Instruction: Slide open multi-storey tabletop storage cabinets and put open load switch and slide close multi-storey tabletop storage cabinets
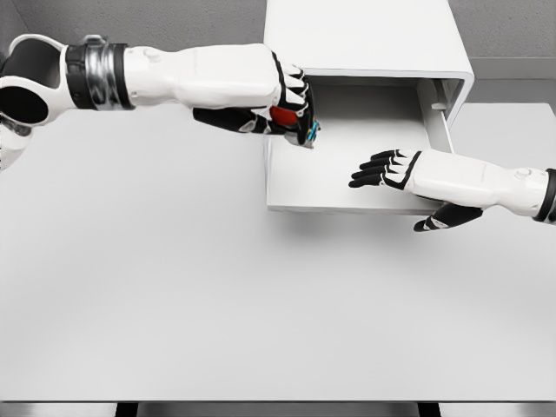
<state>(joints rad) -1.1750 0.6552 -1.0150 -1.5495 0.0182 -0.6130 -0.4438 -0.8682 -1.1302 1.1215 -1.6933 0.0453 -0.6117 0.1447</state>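
Head view. My left hand [291, 109] reaches in from the left, fingers curled tight around a small red-and-black load switch with a teal end [294, 120]. I hold it over the left edge of the pulled-out white drawer [347, 187], at the far centre of the plain white tabletop [174, 287]. The boxy white storage cabinet [365, 39] sits behind. My right hand [391, 169] hovers over the drawer's right part, fingers straight and spread, gripping nothing.
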